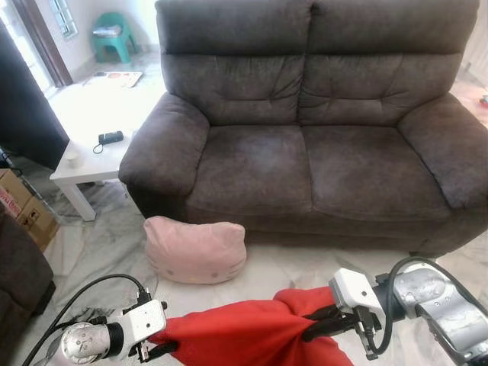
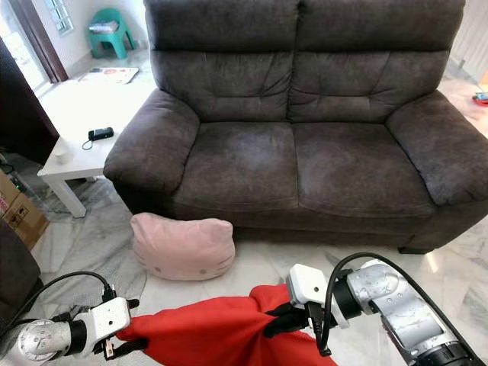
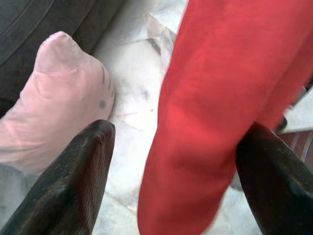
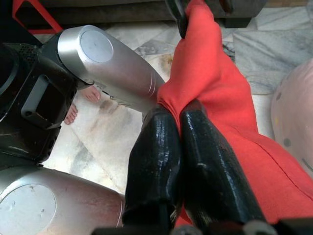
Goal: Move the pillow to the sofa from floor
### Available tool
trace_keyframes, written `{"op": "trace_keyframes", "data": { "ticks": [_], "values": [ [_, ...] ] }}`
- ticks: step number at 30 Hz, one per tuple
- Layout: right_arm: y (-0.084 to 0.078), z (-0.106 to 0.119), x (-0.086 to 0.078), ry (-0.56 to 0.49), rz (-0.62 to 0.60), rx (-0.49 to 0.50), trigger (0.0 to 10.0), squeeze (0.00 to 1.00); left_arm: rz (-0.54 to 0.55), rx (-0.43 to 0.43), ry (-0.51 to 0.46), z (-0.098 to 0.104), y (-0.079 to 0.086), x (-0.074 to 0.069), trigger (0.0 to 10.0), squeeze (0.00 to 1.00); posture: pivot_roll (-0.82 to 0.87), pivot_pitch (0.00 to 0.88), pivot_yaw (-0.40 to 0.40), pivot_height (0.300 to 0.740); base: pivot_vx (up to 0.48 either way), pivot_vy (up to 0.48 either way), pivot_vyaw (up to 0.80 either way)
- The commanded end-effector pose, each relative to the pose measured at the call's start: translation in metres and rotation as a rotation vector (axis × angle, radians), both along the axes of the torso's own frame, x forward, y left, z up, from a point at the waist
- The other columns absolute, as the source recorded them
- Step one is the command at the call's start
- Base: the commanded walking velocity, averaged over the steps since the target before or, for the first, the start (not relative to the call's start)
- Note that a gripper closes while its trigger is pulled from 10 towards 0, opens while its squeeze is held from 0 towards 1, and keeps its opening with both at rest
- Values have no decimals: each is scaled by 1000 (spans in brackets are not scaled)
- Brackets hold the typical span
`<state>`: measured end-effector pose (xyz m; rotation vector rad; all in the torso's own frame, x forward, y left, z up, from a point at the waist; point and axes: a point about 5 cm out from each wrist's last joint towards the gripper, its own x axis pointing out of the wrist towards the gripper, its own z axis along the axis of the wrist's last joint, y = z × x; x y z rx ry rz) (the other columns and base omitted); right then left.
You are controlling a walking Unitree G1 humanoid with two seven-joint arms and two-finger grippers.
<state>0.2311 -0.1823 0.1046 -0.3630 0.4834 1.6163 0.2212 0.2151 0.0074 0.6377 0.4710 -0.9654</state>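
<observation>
Right gripper pinching red pillow point(image 1: 244, 335), arms low, sofa point(image 1: 305, 137) ahead

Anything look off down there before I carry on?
Yes. Only the right gripper holds a red cloth, left gripper open around one end, while the pink pillow lies untouched on the floor against the sofa.

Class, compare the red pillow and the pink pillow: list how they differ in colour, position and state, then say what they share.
The red pillow is plain red; the pink pillow is pale pink with a face on it. The red one is held by the right gripper; the pink one lies on the floor against the sofa, untouched. Both are soft and off the sofa.
</observation>
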Motion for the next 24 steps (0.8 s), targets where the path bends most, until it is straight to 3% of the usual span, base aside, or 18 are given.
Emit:
{"op": "trace_keyframes", "data": {
  "ticks": [1, 5, 6, 24],
  "values": [
    [4, 25, 5, -88, 27, 89, 10000, 0, -1, 6, 2, -2, 1, 0, 10000, 0, 10, 0, -16, 740, 0, 0, 0],
    [4, 26, 5, -88, 20, 90, 10000, 0, 15, -35, 15, -7, -5, 2, 9922, 0, 3, 8, -21, 740, 0, 0, 0],
    [4, 26, 5, -88, 18, 90, 10000, 0, 18, -53, 20, -9, -8, 2, 0, 0, 3, 8, -22, 740, 0, 0, 0],
    [7, 25, 8, -94, 14, 94, 10000, 0, 22, -134, 89, -18, -15, -8, 0, 0, 10, 29, -28, 740, 0, 0, 0]
  ]
}}
